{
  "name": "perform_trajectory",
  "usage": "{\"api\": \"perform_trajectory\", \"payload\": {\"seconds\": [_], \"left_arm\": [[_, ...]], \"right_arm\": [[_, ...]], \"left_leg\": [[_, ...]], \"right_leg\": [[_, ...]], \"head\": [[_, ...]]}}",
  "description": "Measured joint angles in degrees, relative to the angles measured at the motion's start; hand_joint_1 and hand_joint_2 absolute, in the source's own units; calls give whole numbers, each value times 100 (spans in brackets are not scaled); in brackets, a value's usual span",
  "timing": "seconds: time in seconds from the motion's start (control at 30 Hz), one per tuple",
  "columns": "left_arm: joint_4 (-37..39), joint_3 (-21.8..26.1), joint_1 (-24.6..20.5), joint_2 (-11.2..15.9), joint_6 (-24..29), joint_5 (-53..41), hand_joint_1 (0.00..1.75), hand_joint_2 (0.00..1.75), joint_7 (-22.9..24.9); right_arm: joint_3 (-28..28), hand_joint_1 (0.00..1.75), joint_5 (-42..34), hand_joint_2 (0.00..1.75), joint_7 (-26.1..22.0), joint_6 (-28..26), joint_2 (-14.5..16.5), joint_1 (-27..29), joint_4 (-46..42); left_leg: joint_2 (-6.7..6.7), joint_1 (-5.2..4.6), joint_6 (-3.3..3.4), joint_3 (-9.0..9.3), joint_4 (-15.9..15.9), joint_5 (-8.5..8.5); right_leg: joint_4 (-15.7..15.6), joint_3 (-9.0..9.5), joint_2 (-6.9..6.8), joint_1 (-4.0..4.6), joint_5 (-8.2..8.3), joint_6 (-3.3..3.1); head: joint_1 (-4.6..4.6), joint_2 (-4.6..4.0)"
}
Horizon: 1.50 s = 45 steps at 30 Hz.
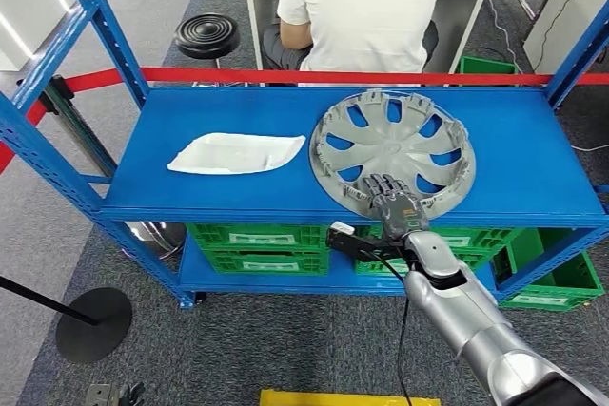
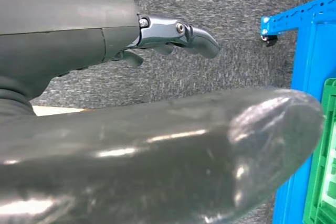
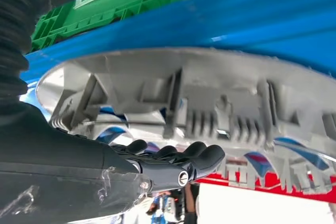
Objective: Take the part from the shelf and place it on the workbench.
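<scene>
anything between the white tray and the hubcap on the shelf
No. In the head view only bare blue shelf separates the white tray from the grey hubcap; the two lie apart, tray tip near the hubcap's rim.

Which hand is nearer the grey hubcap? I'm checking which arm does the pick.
Right. The right hand lies on the hubcap at its near rim; the left hand hangs over the carpet.
</scene>
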Motion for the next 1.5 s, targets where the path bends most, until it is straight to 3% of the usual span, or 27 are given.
{"api": "perform_trajectory", "payload": {"seconds": [0.07, 0.17, 0.23, 0.3, 0.33, 0.37, 0.4, 0.47, 0.53, 0.63, 0.7, 0.73, 0.83, 0.87, 0.9, 1.0, 1.13, 1.2, 1.23, 1.27, 1.3, 1.33, 1.37, 1.4, 1.43, 1.5], "left_arm": [[0, 0, -6, -2, 0, -17, 0, 0, 0], [0, 0, -1, -6, 7, -22, 0, 0, 0], [0, 1, -1, -8, 17, -20, 0, 0, 0], [0, 3, 4, -4, 23, -17, 0, 0, 0], [0, 4, 10, -2, 23, -16, 0, 0, 0], [0, 5, 18, 0, 22, -17, 0, 0, 0], [0, 6, 25, 0, 19, -19, 0, 0, 0], [0, 5, 29, -1, 10, -22, 0, 0, -3], [0, 5, 24, 3, 5, -26, 0, 0, -9], [0, 4, 23, 15, 3, -34, 0, 0, -11], [0, 4, 23, 11, -4, -48, 0, 0, -11], [0, 4, 20, 10, -8, -55, 0, 0, -11], [0, 4, 18, 13, -15, -66, 0, 0, -11], [0, 4, 24, 12, -17, -68, 0, 0, -11], [0, 4, 28, 12, -20, -70, 0, 0, -11], [0, 4, 30, 14, -26, -75, 0, 0, -11], [0, 4, 30, 14, -26, -75, 0, 0, -11], [0, 4, 26, 21, -30, -76, 0, 0, -11], [0, 4, 15, 26, -33, -77, 0, 0, -11], [0, 4, 6, 31, -40, -79, 0, 0, -14], [0, 4, -9, 31, -49, -81, 0, 0, -16], [0, 4, -23, 33, -58, -84, 0, 0, -18], [0, 4, -30, 34, -67, -86, 0, 0, -20], [0, 4, -38, 35, -73, -89, 0, 0, -20], [0, 4, -42, 34, -76, -96, 0, 0, -20], [0, 3, -57, 30, -83, -114, 0, 0, -20]], "right_arm": [[-84, 0, -6, 175, -19, -29, -1, 13, -2], [-231, 0, -219, 175, -307, -276, 1, 130, -106], [-350, 0, -439, 175, -573, -472, 0, 242, -298], [-442, 0, -555, 175, -662, -502, -15, 364, -530], [-470, 0, -566, 175, -641, -451, -33, 425, -646], [-491, 0, -554, 175, -598, -385, -57, 475, -742], [-510, 0, -527, 175, -544, -317, -83, 506, -821], [-549, 0, -445, 175, -445, -241, -126, 523, -900], [-589, 0, -370, 175, -382, -229, -154, 525, -927], [-618, 0, -297, 175, -332, -235, -186, 568, -936], [-631, 0, -265, 175, -304, -236, -206, 579, -936], [-638, 0, -255, 175, -297, -235, -208, 579, -934], [-674, 0, -236, 175, -276, -218, -216, 606, -902], [-687, 0, -224, 175, -267, -202, -219, 617, -884], [-699, 0, -209, 175, -261, -179, -222, 625, -867], [-710, 0, -181, 175, -248, -140, -227, 628, -841], [-710, 0, -181, 175, -248, -140, -227, 628, -841], [-713, 0, -156, 175, -232, -112, -228, 619, -827], [-715, 16, -127, 175, -217, -78, -233, 604, -811], [-716, 57, -77, 175, -193, -13, -243, 587, -779], [-710, 101, 10, 175, -147, 56, -254, 553, -729], [-700, 144, 123, 175, -81, 133, -269, 515, -641], [-689, 172, 229, 175, -16, 193, -280, 480, -553], [-679, 175, 320, 175, 46, 223, -287, 438, -476], [-673, 175, 365, 175, 82, 246, -292, 406, -414], [-670, 175, 401, 175, 122, 255, -292, 336, -339]], "left_leg": [[-6, -7, 54, 131, -295, 32], [-9, -3, 178, 136, -318, 40], [-7, 9, 246, 144, -328, 49], [-7, -1, 276, 146, -328, 44], [-7, -5, 282, 148, -328, 42], [-8, -8, 285, 152, -327, 38], [-9, -9, 283, 160, -326, 33], [-10, -7, 260, 189, -325, 15], [-13, -24, 207, 203, -315, -1], [-14, -32, 114, 203, -341, 11], [-8, -24, 46, 152, -228, -100], [-4, -22, 18, 48, 1, -247], [0, -16, -24, -491, 1113, -741], [0, -16, -24, -587, 1285, -746], [1, -16, -18, -581, 1250, -646], [1, -15, -2, -431, 916, -366], [1, -15, -2, -428, 909, -362], [6, -14, 10, -190, 445, -153], [6, -15, 29, -40, 135, -59], [5, -20, 74, 104, -172, 36], [4, -17, 137, 152, -291, 48], [1, -16, 202, 171, -354, 41], [0, -15, 254, 176, -366, 53], [0, -9, 280, 187, -374, 58], [0, -9, 278, 200, -373, 52], [-3, -17, 245, 226, -366, 31]], "right_leg": [[-3, -13, 6, 24, 5, 57], [32, -35, -2, 10, -44, 145], [474, -234, -14, 3, -316, 193], [1259, -592, -20, 1, -674, 212], [1552, -733, -20, 1, -762, 212], [1641, -783, -20, 1, -742, 208], [1508, -726, -20, 1, -622, 199], [719, -338, -25, 0, -245, 176], [113, -22, -19, 6, -51, 141], [11, 22, -1, 18, -33, 59], [-7, 21, 1, 0, -16, -2], [-15, 22, 0, -11, -10, -25], [-14, 15, -6, -11, -11, -50], [-14, 14, -7, -10, -12, -51], [-13, 15, -8, -10, -11, -50], [-13, 18, -7, -11, -11, -48], [-13, 18, -7, -11, -11, -48], [-13, 25, -7, -11, -12, -41], [-8, 17, -3, 1, -11, -19], [-21, 16, 0, 9, 1, 25], [122, -60, -3, 16, -92, 86], [583, -287, -7, 20, -292, 149], [998, -484, -15, 13, -459, 196], [1334, -639, -22, 10, -579, 217], [1370, -650, -23, 8, -526, 217], [525, -216, -24, 5, -160, 198]], "head": [[1, 0], [22, 0], [56, 0], [83, 0], [85, 0], [87, 0], [88, 0], [91, 0], [91, 0], [82, -1], [66, 0], [48, 0], [5, 0], [2, 0], [-1, 0], [-4, 0], [-4, 0], [-8, 0], [-13, 0], [-16, 0], [-2, 0], [17, 0], [38, 0], [58, 0], [62, 0], [74, 0]]}}
